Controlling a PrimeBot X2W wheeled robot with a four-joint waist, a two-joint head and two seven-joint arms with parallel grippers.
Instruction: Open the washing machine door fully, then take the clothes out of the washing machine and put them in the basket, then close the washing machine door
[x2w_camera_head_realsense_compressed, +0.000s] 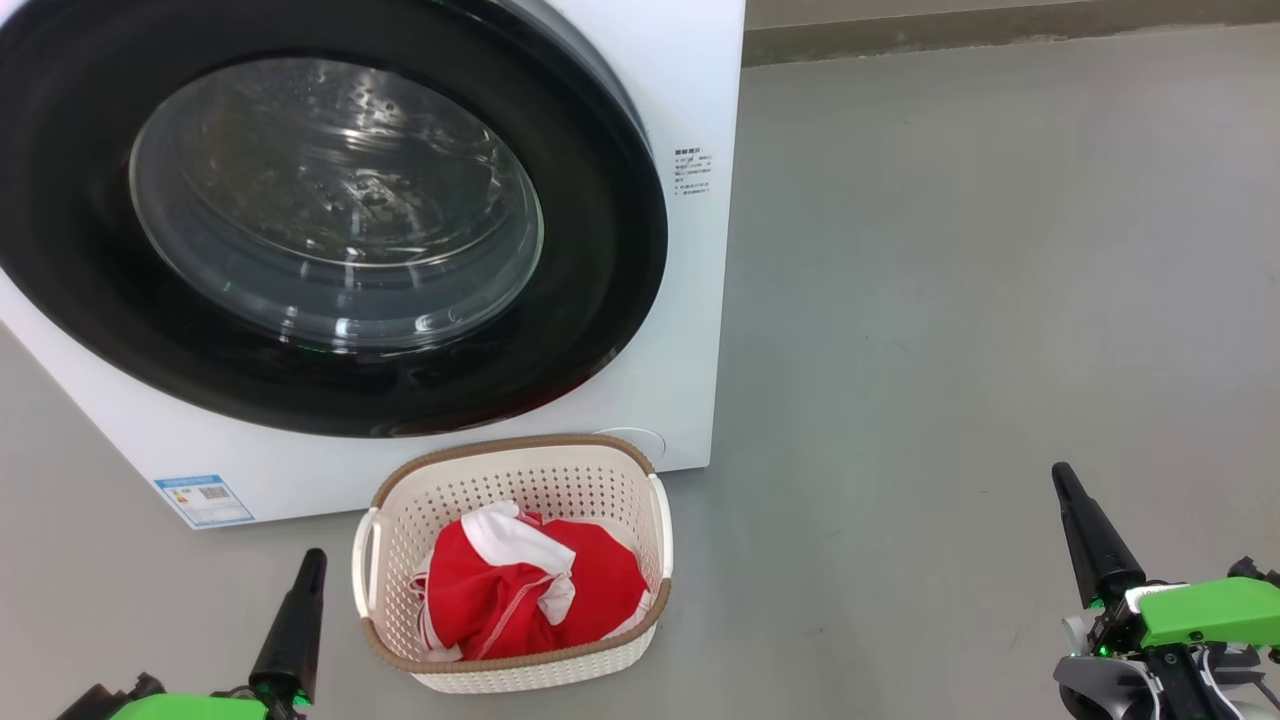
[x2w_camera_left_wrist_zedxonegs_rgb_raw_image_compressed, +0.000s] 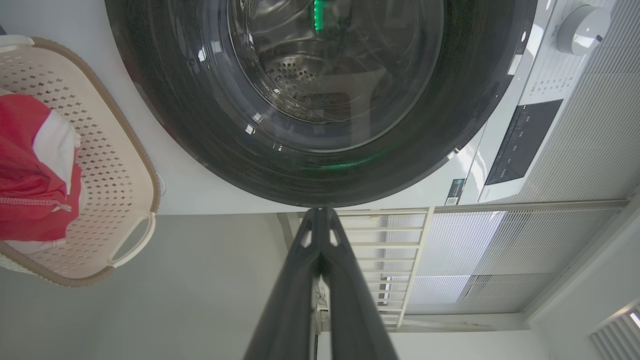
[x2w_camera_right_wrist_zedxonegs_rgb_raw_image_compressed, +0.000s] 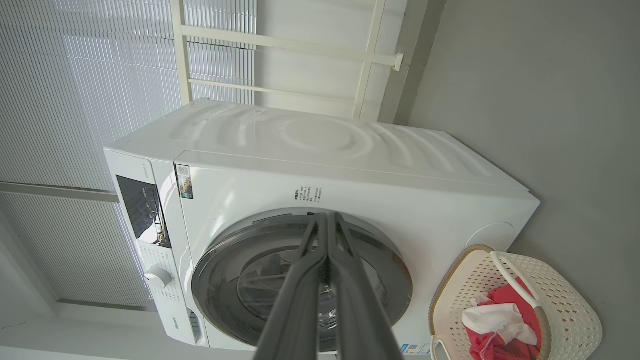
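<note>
The white washing machine (x2w_camera_head_realsense_compressed: 690, 330) stands at the back left, its black-rimmed round door (x2w_camera_head_realsense_compressed: 330, 210) flat against the front, shut. The cream basket (x2w_camera_head_realsense_compressed: 655, 520) sits on the floor just in front of it with the red clothes (x2w_camera_head_realsense_compressed: 530, 590) with white trim inside. My left gripper (x2w_camera_head_realsense_compressed: 312, 560) is shut and empty, low to the left of the basket. My right gripper (x2w_camera_head_realsense_compressed: 1062, 478) is shut and empty, well to the right over the floor. Through the door (x2w_camera_left_wrist_zedxonegs_rgb_raw_image_compressed: 320, 125) the left wrist view shows bare steel drum; its fingers (x2w_camera_left_wrist_zedxonegs_rgb_raw_image_compressed: 320, 215) are pressed together. The right wrist view shows the fingers (x2w_camera_right_wrist_zedxonegs_rgb_raw_image_compressed: 325, 220) together before the door (x2w_camera_right_wrist_zedxonegs_rgb_raw_image_compressed: 300, 280).
Grey floor (x2w_camera_head_realsense_compressed: 950, 300) stretches open to the right of the washer and the basket (x2w_camera_right_wrist_zedxonegs_rgb_raw_image_compressed: 565, 310). A wall base runs along the far edge. The control panel and dial (x2w_camera_left_wrist_zedxonegs_rgb_raw_image_compressed: 582, 22) are on the washer's top front. White railing and blinds stand behind the machine.
</note>
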